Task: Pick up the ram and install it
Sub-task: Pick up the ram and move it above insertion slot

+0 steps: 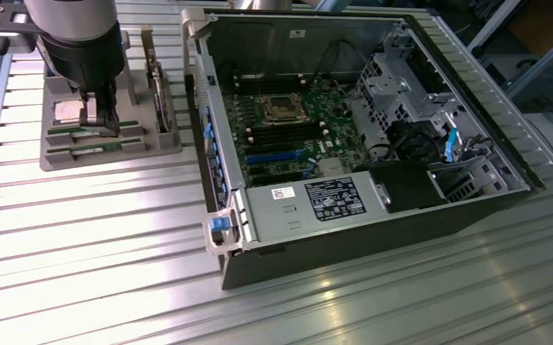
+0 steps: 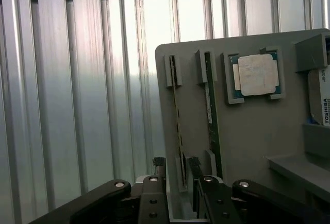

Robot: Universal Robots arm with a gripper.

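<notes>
End effector (image 1: 104, 128) open astride the ram (image 2: 178, 116), exterior view's upper left; I judge it light, stiff, fragile: pinch its flat faces.

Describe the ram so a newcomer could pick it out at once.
A grey parts tray sits to the exterior view's left of the open computer case. On it, the ram is the long thin green stick slotted farther from the square silver processor; the stick alongside, nearer the processor, carries a white label.
</notes>
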